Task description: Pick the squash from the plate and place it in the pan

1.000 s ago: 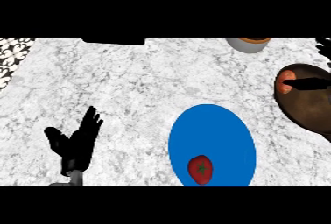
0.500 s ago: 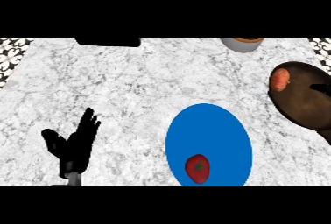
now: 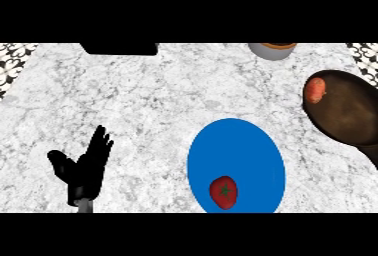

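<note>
— What did we see, from the biggest thing?

— We saw the marble counter [image 3: 170, 100], then the blue plate [image 3: 240, 145] and the dark pan [image 3: 351, 112] at the right edge.

— And the squash?

— A reddish piece [image 3: 317, 90] lay in the pan; a red tomato-like fruit [image 3: 223, 191] stayed on the plate.

— The hands?

— We saw the left hand [image 3: 83, 170] released, fingers straight, resting low left.

The left hand [image 3: 83, 168] rested open at the lower left of the view, fingers straight and pointing up, thumb spread to the side
</note>
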